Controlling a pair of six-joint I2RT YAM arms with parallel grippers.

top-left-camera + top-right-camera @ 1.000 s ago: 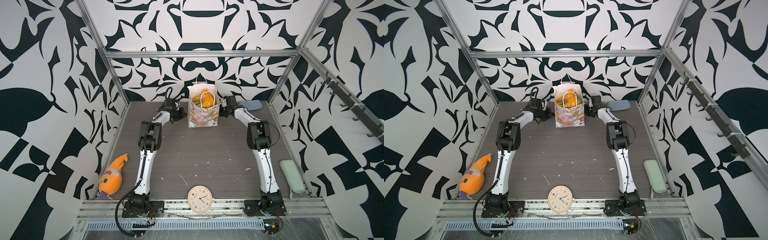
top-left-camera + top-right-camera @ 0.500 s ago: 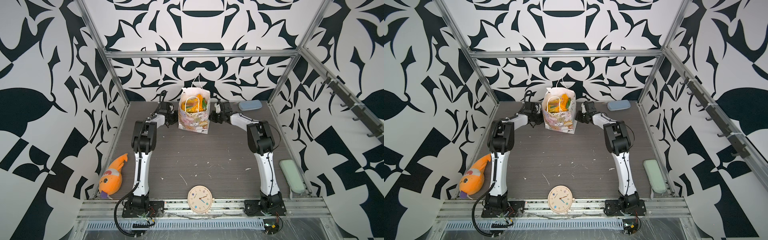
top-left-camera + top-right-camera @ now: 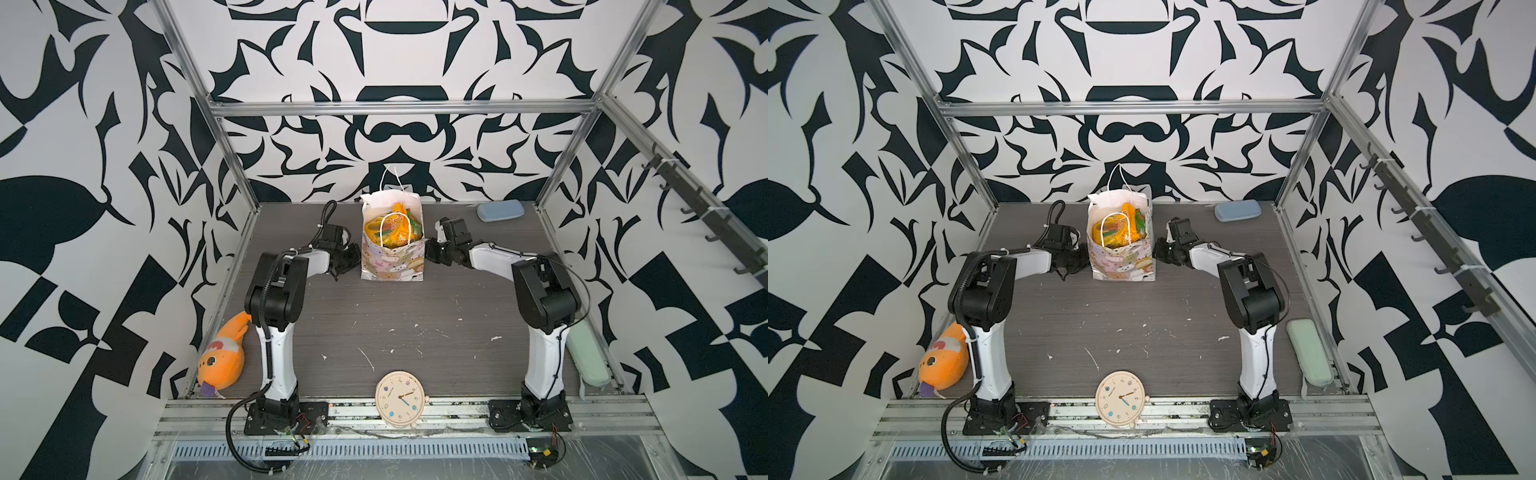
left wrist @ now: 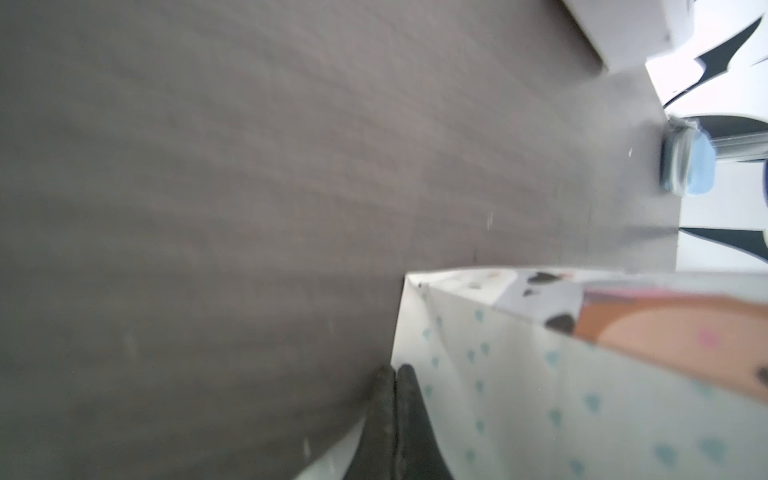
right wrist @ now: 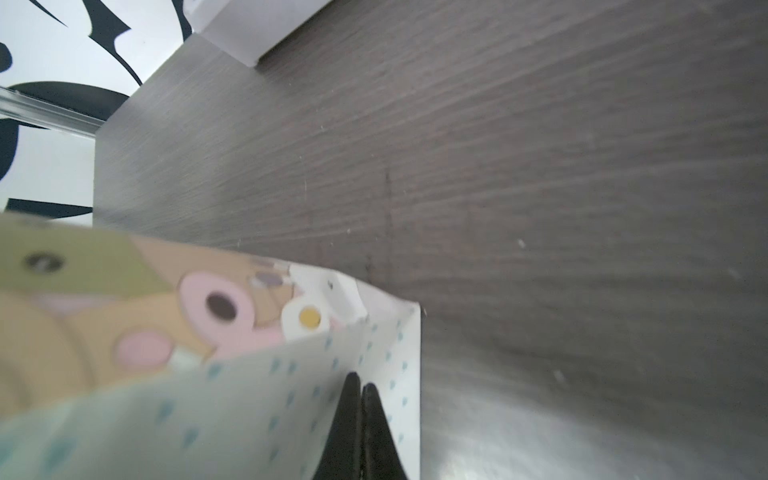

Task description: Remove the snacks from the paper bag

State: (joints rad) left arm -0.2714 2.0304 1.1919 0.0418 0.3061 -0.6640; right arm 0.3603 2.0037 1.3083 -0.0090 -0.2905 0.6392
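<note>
- One bench [image 3: 374, 324], dark wood grain, carries everything; its middle is bare apart from pale flecks.
- One paper bag [image 3: 392, 266] stands upright near the middle of the far edge, mouth open upward. Its wide animal-print faces look to the near and far edges, and its narrow dotted sides look left and right.
- One orange plush fish [image 3: 222, 357] lies at the near left corner, not part of the job.
- Two cases: green case [image 3: 588, 357] along the right edge, blue case [image 3: 500, 210] at the far right corner.
- One clock [image 3: 400, 398] sits at the middle of the near edge.
- Two claws, low down, flank the bag. The left gripper [image 4: 395, 372] is just beside the left narrow side and the right gripper [image 5: 360, 382] lies against the right one. Both have jaws pressed together on nothing. Actual contact with the paper cannot be told.
- Several snacks [image 3: 392, 230] are all inside the bag: yellow-orange packets with some green, piled under the cord handle. No exact count is possible.
- Key relation, as a judgement: the packets lie inward of and above each claw, behind the paper wall. Neither arm is clearly nearer. Either one would need to rise over the rim, open, and come down through the mouth.
</note>
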